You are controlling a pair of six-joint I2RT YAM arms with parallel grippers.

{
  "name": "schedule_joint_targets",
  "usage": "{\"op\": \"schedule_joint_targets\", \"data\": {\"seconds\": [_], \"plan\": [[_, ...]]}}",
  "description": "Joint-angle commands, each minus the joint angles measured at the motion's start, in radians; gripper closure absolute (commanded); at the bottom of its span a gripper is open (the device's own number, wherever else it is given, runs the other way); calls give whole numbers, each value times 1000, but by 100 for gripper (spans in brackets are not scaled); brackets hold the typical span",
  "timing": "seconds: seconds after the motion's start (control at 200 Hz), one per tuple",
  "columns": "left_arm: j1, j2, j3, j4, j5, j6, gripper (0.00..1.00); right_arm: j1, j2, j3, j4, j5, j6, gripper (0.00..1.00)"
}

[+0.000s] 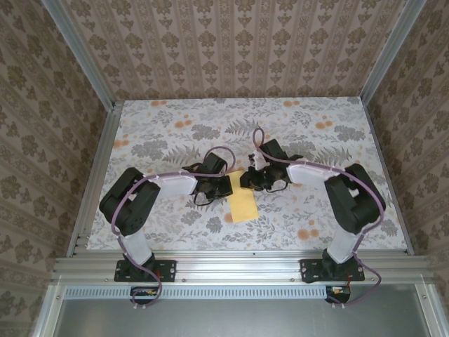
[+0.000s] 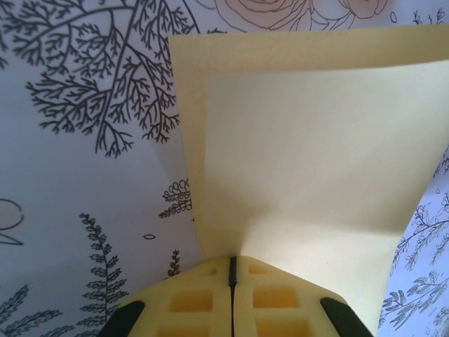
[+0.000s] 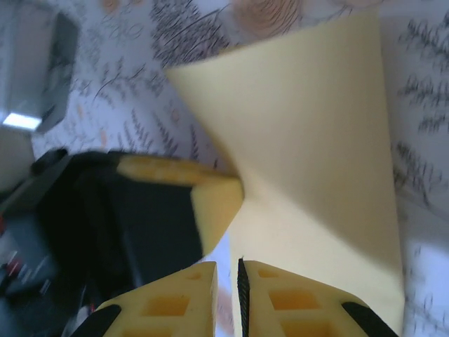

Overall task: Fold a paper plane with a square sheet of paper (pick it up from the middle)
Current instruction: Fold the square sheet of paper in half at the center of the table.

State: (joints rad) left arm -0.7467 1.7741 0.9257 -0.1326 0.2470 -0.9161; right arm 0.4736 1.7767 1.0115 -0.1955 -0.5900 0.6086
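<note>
Both grippers meet at table centre, one on each side of the square sheet of paper (image 1: 244,206). My read: they are working a fold, w/ the left arm holding one side so the paper can't slide on the floral table cover (image 1: 154,133).

Left gripper (image 1: 223,186): in the left wrist view its jaws are pressed fully together (image 2: 232,270), only a thin dark seam between the yellow pads. The sheet (image 2: 309,154) comes straight out of that seam, so it has the paper pinched. Probably it's lifting a flap.

Right gripper (image 1: 249,179): in the right wrist view the jaws (image 3: 230,277) are almost together, w/ a narrow slit left. The sheet (image 3: 309,140) lies beyond the slit, so it isn't pinched here. A left-gripper finger (image 3: 210,200) sits just beside, touching the paper edge or nearly so.

The sheet is plain pale yellow, thin and matte. From above it's a narrow upright rectangle, so approx. folded in half, w/ the near end flat on the table and the far end up at the grippers. The left wrist cam shows two layers: a raised flap w/ a straight edge over a lower layer, bowing up near the pads. No nose or wing folds, so it isn't a plane yet; early stage, I'd say.
</note>
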Motion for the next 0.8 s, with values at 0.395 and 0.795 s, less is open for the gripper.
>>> {"op": "schedule_joint_targets", "data": {"seconds": [0.395,0.795], "plan": [[-13,75,-34,-122,-40,42,93,-78,228,90,25,19,78,82],[-14,76,-32,-131,-47,46,93,-79,208,155,87,-18,128,82]]}}
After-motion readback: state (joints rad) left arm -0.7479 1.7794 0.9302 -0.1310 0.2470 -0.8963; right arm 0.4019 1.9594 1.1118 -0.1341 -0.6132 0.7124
